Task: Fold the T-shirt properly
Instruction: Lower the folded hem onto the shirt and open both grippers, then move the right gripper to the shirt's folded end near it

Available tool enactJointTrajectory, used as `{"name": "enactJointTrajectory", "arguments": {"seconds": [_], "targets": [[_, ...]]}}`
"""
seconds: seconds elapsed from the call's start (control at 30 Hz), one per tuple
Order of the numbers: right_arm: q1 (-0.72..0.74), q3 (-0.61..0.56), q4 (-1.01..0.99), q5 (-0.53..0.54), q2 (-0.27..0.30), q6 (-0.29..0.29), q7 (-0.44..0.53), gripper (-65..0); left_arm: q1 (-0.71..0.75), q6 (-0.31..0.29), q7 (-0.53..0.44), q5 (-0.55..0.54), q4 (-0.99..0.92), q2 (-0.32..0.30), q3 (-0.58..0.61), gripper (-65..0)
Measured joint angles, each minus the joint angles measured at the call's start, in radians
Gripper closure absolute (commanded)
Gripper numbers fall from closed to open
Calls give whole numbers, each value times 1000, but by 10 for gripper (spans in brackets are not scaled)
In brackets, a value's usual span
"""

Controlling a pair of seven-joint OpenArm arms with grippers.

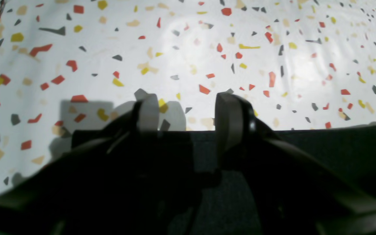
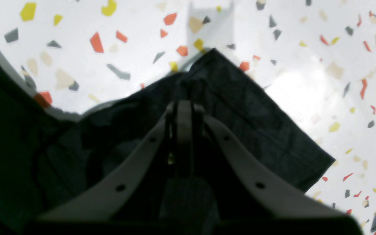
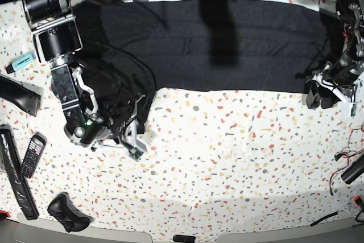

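The black T-shirt [image 3: 227,44] lies spread along the far side of the speckled table, plain side up. On the base view's left, my right gripper [image 3: 136,140] is shut on nothing, above the shirt's sleeve. In the right wrist view the black fingers [image 2: 183,111] are pressed together, empty, above the dark cloth [image 2: 256,114]. On the base view's right, my left gripper [image 3: 321,98] stands open at the shirt's near right edge. In the left wrist view its tips [image 1: 188,111] reach past the hem [image 1: 338,150] over bare table.
A mobile phone [image 3: 32,155], a black game controller [image 3: 67,213], long black bars [image 3: 14,180] and a small blue object [image 3: 23,61] lie along the left side. Cables [image 3: 347,157] trail at the right edge. The speckled tabletop [image 3: 227,157] fills the front half.
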Motion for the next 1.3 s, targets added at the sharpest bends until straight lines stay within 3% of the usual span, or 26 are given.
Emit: {"name": "enactJointTrajectory", "arguments": {"seconds": [0.17,0.27,0.33,0.47,0.57,0.87,1.1,1.3], "targets": [[21,103,1,88,2,-12,-42,-245,0,0,0,0,0,0,0,-270],[21,161,1,127,1,-12,-43,-332,0,0,0,0,0,0,0,-270],[22,193,1,136,1,-13,-42,-357,0,0,0,0,0,0,0,-270],[24,240,-30,140,11,-17,-27,-358,0,0,0,0,0,0,0,-270],[48,285,-130,186,24,-53,-48,-358,0,0,0,0,0,0,0,-270],[279,367,-521,238,68,-57,-60,-358,0,0,0,0,0,0,0,-270],[329,366,-675,155,60,-56,93,-358,0,0,0,0,0,0,0,-270],[328,367,-729,102,58,-57,141,-358,0,0,-1,-1,0,0,0,-270]]}}
